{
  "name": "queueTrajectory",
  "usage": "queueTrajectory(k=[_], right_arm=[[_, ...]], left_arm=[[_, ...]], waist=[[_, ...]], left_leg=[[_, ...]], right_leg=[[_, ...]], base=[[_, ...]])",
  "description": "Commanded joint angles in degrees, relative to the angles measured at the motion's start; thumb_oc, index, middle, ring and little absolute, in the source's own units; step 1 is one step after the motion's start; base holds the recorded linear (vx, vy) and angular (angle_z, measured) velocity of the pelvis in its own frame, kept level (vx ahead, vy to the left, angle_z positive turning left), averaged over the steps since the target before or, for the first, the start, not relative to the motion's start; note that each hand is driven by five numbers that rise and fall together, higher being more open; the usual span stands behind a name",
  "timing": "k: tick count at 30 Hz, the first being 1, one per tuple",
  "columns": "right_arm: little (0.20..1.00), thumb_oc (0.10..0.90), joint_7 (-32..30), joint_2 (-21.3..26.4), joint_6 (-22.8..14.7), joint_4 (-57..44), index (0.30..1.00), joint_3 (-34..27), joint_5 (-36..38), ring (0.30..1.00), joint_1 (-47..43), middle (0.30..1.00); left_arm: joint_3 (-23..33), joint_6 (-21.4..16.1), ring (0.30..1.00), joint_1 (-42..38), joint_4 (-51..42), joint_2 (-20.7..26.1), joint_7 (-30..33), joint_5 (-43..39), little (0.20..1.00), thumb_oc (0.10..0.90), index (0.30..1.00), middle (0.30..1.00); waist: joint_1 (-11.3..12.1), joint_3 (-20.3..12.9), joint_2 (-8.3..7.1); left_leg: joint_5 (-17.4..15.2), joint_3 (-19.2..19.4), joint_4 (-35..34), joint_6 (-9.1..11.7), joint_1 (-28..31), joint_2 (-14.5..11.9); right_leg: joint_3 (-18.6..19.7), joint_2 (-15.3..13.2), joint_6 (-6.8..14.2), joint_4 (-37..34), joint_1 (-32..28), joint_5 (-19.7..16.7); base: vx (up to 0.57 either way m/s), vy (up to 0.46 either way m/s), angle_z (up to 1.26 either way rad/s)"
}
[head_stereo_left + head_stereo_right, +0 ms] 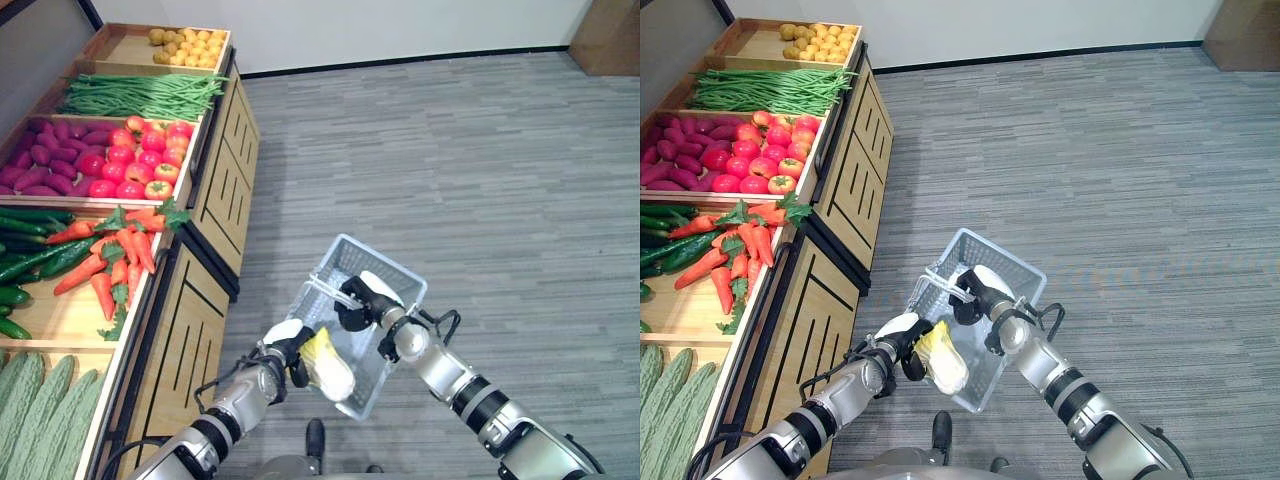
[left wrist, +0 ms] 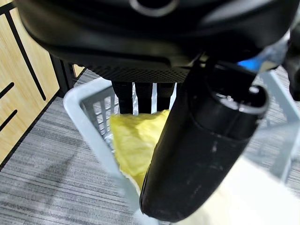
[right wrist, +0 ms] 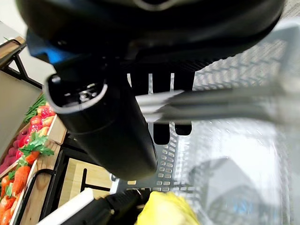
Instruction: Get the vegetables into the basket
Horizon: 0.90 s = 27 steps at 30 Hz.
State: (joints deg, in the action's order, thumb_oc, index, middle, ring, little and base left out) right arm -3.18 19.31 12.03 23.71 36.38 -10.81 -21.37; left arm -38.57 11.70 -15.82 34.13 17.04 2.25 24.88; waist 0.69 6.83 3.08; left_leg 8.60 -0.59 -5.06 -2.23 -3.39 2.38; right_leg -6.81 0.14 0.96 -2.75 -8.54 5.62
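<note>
Beside the wooden produce stand, over grey carpet, the right robot hand holds a pale mesh basket by its thin handle, fingers curled around the bar. The left robot hand grips a yellow-white leafy vegetable, likely a cabbage, at the basket's near rim, partly over the opening. Judged step: depositing the vegetable. Next move calls for lowering it clear of the rim, then uncurling the fingers while the basket is kept level. Carrots, tomatoes, green beans and cucumbers sit in the stand's trays.
</note>
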Motion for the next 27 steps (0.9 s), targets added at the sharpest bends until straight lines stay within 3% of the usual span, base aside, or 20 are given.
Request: queueTrajectory(k=[1,11,16,27], right_arm=[[0.3,0.4,-1.0,-3.8,-7.0,-8.8,0.3,-3.8,-0.7,0.3,-4.8,0.3],[0.3,0.4,-0.4,-1.0,-5.6,-2.9,0.3,-7.7,-3.0,0.3,-0.1,0.3],[0.3,0.4,-0.4,2.1,-5.4,0.2,0.3,-11.1,-4.0,0.3,4.1,0.3],[0.3,0.4,0.1,8.0,-5.0,7.0,0.3,-19.0,-8.2,0.3,14.7,0.3]], left_arm=[[3.1,-1.7,1.0,-7.5,0.4,0.7,1.5,2.5,1.0,0.9,1.0,1.0],[6.3,-2.9,1.0,-3.6,-3.6,4.0,-1.1,-0.9,1.0,0.9,1.0,1.0],[8.1,-2.6,1.0,-0.2,4.8,4.3,-1.5,-1.0,1.0,0.9,1.0,1.0],[17.9,-1.5,1.0,6.6,22.7,4.5,0.7,-2.4,1.0,0.9,1.0,1.0]], waist=[[0.2,-1.2,-1.94],[0.4,-2.0,-1.51],[0.0,-3.0,-1.61],[0.3,-4.8,-2.05]], left_leg=[[-12.2,3.7,0.1,1.4,8.2,-0.7],[-12.6,3.2,0.1,1.3,8.9,-0.5],[-12.9,3.0,0.1,1.4,9.6,-0.6],[-12.8,2.1,0.1,1.2,10.2,-0.6]], right_leg=[[-0.3,-5.6,4.7,-2.3,1.7,-2.3],[-1.3,-5.7,4.9,-2.3,0.5,-2.1],[-1.7,-5.6,4.9,-2.3,-0.3,-1.9],[-2.5,-5.5,4.6,-1.2,-0.7,-1.4]], base=[[0.0,0.0,0.0],[0.0,0.001,0.02],[0.0,0.0,0.0],[-0.01,-0.004,0.01]])
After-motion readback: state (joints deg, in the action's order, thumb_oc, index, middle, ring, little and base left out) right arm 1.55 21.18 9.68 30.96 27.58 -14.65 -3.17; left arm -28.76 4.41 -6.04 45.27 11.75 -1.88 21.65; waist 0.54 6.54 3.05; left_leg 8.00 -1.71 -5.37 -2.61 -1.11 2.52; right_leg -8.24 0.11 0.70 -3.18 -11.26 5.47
